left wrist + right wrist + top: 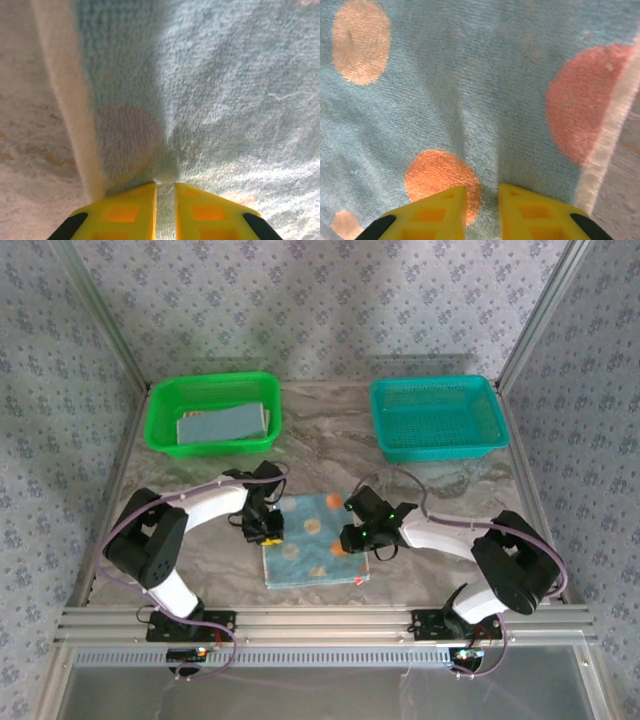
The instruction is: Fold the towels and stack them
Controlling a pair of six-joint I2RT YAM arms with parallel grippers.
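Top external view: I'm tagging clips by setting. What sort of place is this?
Likely a robot test cell, not a home: an aluminium frame closes in the table, patterned cloth walls screen it, and a left arm and right arm bolted at its near edge work a spotted towel.

spread towel (312, 540): is lying flat on the table (330, 445), near its front edge, midway across
left gripper (265, 530): is sitting on the spread towel's left edge
right gripper (357, 538): is sitting on the spread towel's right edge
left basket (160, 425): is standing behind and left of the spread towel; folded towels (225, 424) are lying in it
right basket (385, 425): is standing behind and right of the spread towel
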